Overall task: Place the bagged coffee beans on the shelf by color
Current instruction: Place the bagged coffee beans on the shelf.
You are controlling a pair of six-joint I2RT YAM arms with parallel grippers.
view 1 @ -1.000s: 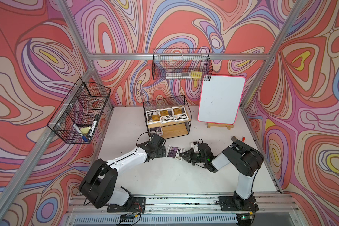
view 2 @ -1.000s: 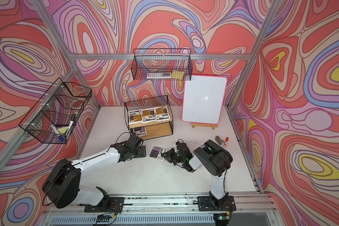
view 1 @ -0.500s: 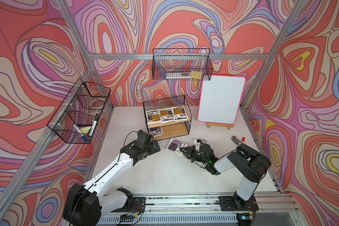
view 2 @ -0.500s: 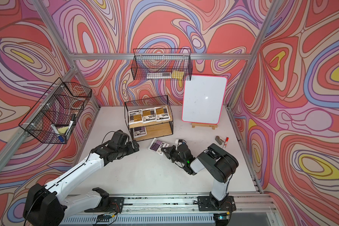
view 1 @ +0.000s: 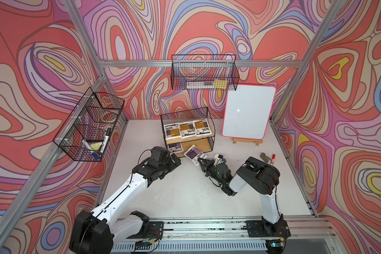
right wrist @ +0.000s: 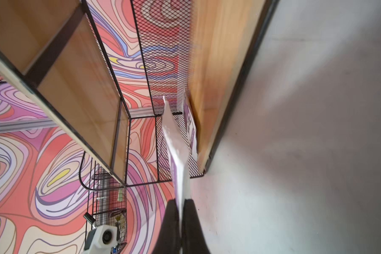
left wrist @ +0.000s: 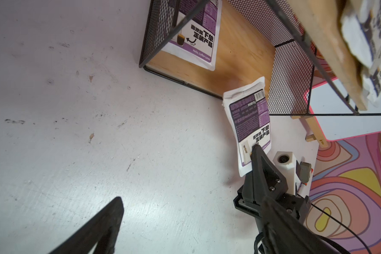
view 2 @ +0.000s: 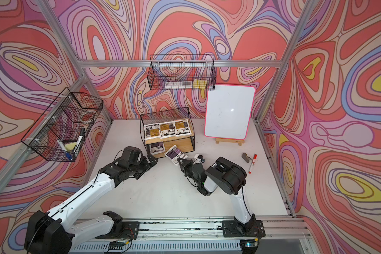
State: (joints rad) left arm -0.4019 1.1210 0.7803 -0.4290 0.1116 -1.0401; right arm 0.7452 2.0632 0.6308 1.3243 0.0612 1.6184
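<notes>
Seen from above, your two black-and-white arms reached across a pale table (view 1: 185, 198) toward the shelf (view 1: 204, 144), a small two-tier rack of wooden boards in a black mesh frame that stood near the back wall. Three orange-yellow pouches (view 1: 187, 129) lay flat, side by side, on its upper board. One purple pouch (view 1: 175, 147) lay flat at the left end of the lower board. Your right gripper (view 1: 200, 160) was clenched on the near end of a second purple pouch (view 1: 194, 153). That pouch was tilted with its label up, and its far end was at the front edge of the lower board, to the right of the first purple one. You could not tell whether it touched the wood. In the right wrist view the fingers (right wrist: 193, 224) pinched that pouch edge-on, and it pointed into the lower tier. Your left gripper (view 1: 176, 158) hovered just in front of the shelf's left corner, jaws apart and grasping nothing. To the right of the shelf, a whiteboard (view 1: 248, 114) with a pink rim leaned on a small wooden easel (view 1: 248, 140). A grey eraser (view 1: 264, 156) and a red marker (view 1: 273, 158) lay just beside each other near the table's right edge. Two wire baskets (view 1: 204, 72) (view 1: 90, 125) hung on the walls, well apart from the shelf.
</notes>
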